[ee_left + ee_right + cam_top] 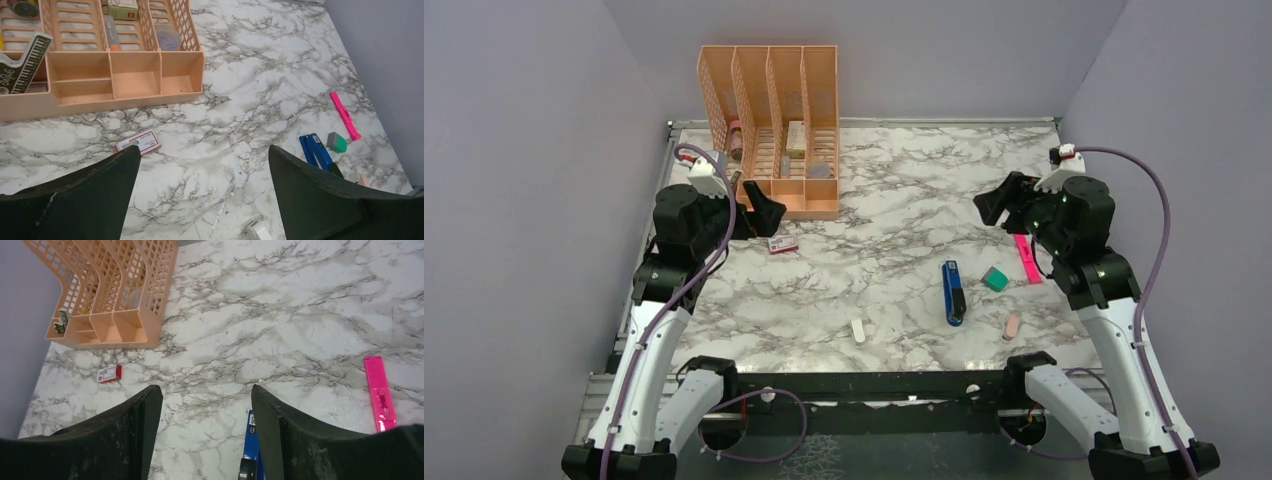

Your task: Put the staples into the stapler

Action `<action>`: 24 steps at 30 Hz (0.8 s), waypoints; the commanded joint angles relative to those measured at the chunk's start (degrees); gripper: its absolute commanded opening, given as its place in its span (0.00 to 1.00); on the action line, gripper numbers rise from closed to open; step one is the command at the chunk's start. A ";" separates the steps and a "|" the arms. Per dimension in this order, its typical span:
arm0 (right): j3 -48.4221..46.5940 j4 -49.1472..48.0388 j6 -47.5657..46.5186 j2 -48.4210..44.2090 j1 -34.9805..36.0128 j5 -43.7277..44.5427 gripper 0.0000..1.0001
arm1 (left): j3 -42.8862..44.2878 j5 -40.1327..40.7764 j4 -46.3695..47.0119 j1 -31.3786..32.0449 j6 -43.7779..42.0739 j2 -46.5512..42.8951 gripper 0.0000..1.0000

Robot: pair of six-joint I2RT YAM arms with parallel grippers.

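Grey walls enclose a marble-patterned bench (894, 200) on three sides. A peach desk organiser (774, 120) stands at the far left.

- Staples (782, 244) — the small reddish-pink box lies flat on the bench, just in front of the organiser and apart from it.
- Stapler (953, 292) — the blue stapler lies flat right of centre, well apart from the staples. A teal block (995, 279) sits just beside it, and a pink utility knife lies further right.
- Left claw (202, 155) — its jaws are spread wide and hold nothing. It hangs above the bench near the staples without touching them.
- Right claw (205, 390) — its jaws are spread wide and hold nothing. It is raised over the right side of the bench, with the stapler below, near its right finger.
- A pink eraser (1012, 325) and a small white item (858, 330) lie near the front edge.
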State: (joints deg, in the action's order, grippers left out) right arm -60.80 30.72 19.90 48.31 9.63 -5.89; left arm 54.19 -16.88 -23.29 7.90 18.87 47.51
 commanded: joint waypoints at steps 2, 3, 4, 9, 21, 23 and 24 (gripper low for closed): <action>2.63 -4.76 1.99 -0.35 -0.45 -2.69 0.72 | -1.80 -3.61 1.54 0.59 -0.17 0.76 0.99; 3.10 -5.55 2.05 -0.44 -0.39 -3.88 0.72 | -2.29 -3.69 1.50 0.68 -0.04 0.80 0.99; 3.97 -7.03 1.79 -0.49 -0.45 -5.89 0.72 | -2.91 -3.68 1.47 0.70 0.32 0.83 0.99; 8.48 -14.67 1.43 -0.30 -0.48 -16.86 0.71 | -6.39 -1.37 -0.05 0.71 3.41 0.47 0.99; 14.74 -17.83 6.12 10.46 -0.40 -29.42 0.68 | -15.43 11.31 -1.58 0.71 18.92 2.83 0.99; 17.03 -19.38 7.86 11.50 -0.27 -30.04 0.68 | -16.38 16.12 -1.24 0.71 21.52 4.67 0.99; 18.04 -20.33 8.70 11.86 -0.23 -30.16 0.68 | -16.97 18.59 -0.36 0.71 22.46 5.69 0.99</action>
State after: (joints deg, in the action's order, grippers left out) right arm -46.11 14.41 24.64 59.16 9.63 -31.09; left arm 39.05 -9.67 -24.14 8.38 34.11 50.28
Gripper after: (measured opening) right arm 0.678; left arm 0.987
